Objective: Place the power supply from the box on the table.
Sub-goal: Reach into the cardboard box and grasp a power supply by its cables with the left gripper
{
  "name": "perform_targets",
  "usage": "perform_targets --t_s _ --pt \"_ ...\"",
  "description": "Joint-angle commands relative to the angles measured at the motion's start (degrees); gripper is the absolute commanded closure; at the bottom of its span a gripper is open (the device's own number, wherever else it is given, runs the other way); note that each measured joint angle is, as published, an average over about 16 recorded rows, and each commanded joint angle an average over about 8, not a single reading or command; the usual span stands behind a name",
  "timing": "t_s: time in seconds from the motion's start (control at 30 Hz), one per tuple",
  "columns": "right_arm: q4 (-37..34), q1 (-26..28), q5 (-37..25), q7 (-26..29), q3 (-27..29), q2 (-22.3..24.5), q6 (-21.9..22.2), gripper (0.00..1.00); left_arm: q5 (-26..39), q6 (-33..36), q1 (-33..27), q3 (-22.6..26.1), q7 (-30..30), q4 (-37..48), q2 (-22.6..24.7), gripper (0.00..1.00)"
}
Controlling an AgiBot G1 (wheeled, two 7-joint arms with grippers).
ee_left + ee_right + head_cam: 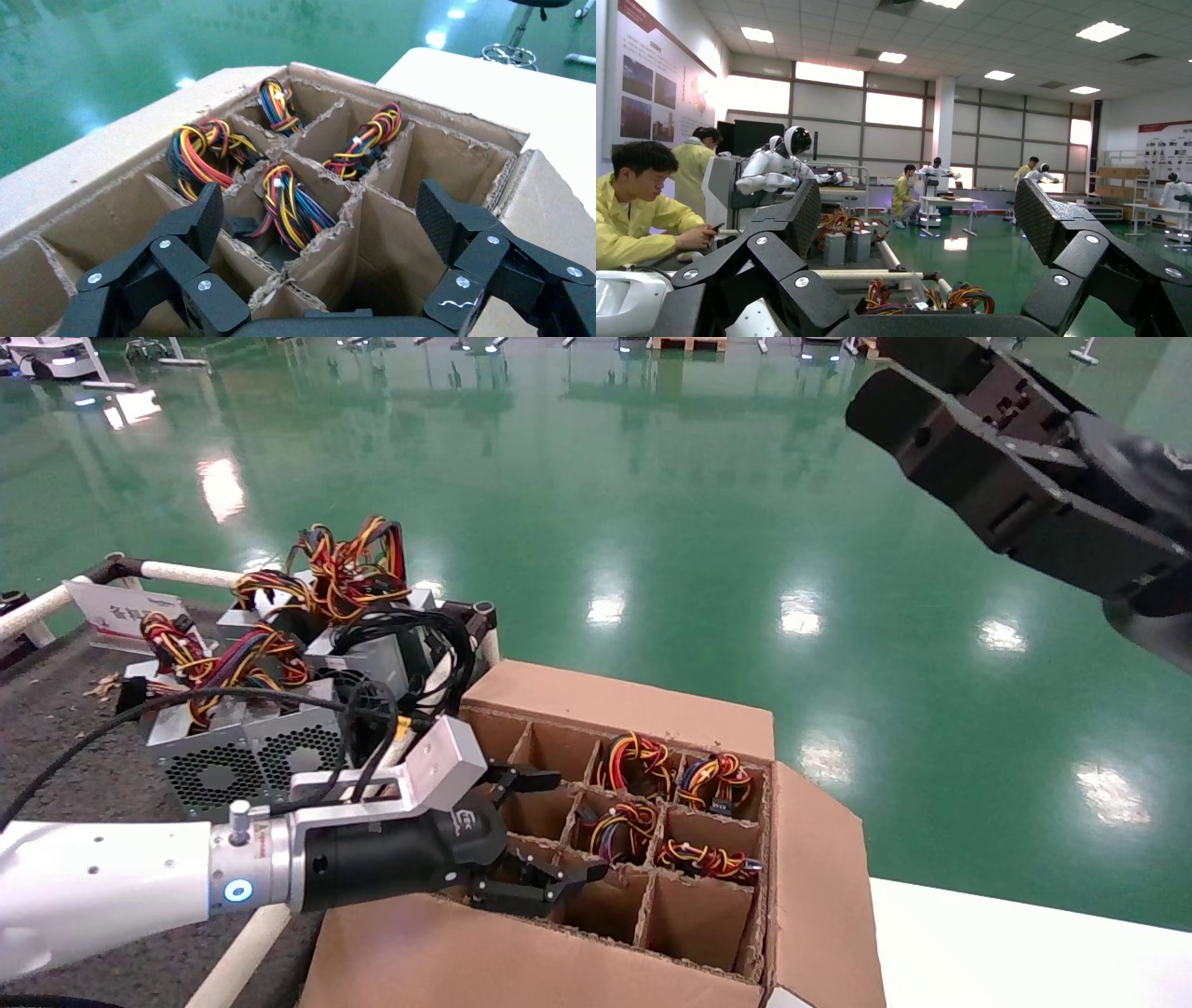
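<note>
Four wire bundles [632, 765] fill box [615, 696] cells beneath spread left hand [540, 836].

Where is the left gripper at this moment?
In the head view, the left gripper is open, low over the near-left cells of the box, just right of the table.

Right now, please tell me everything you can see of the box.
The box is a brown corrugated cardboard carton, open at the top, with flaps folded outward on its back, right and front sides. Cardboard dividers with ragged edges split it into cells. Four far-right cells hold bundles of red, yellow and black wires; the near cells look empty. It stands beside the table. The open left gripper hangs over its near-left cells.
</note>
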Motion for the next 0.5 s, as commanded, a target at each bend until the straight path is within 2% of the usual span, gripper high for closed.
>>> perform_targets --t_s 0.03,0.5 --pt "0.0 0.0 0.0 0.0 0.0 0.0 0.0 0.0 -0.35 -0.1 0.12 0.34 0.47 0.33 0.28 0.0" --pt "0.0 0.0 0.0 0.0 0.0 0.0 0.0 0.0 -0.41 -2.78 -1.31 3.7 3.79 5.69 3.25 0.0"
